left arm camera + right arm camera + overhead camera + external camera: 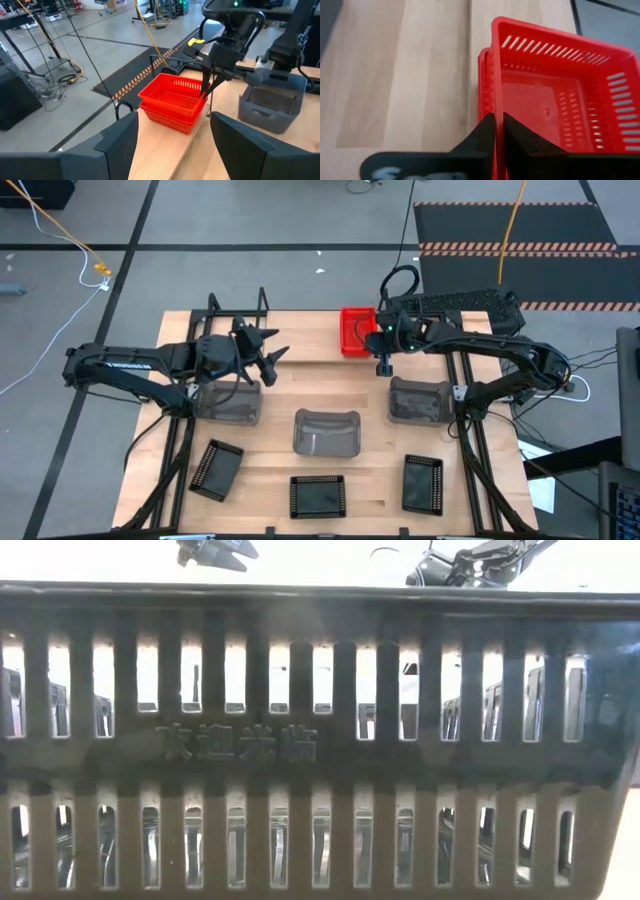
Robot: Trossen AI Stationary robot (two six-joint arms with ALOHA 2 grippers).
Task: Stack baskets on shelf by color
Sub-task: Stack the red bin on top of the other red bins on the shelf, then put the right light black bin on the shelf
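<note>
- Two or more red baskets (356,330) sit nested at the table's far edge, near the middle (the shelf board there).
- The right gripper (383,364) is at the stack's near right rim, its fingers (492,137) pinched on the top basket's wall.
- Three grey baskets (326,431) stand mid-table; three black baskets (317,495) lie along the near edge.
- The left gripper (272,352) hovers left of the stack, fingers spread apart.

The light-wood counter (340,395) stands on a grey floor (250,220) crossed by dark seams. A yellow cable (60,235) trails over the floor at the far left, and a black mat (515,225) edged with orange-striped tape (520,248) lies beyond the counter's far right corner.
</note>
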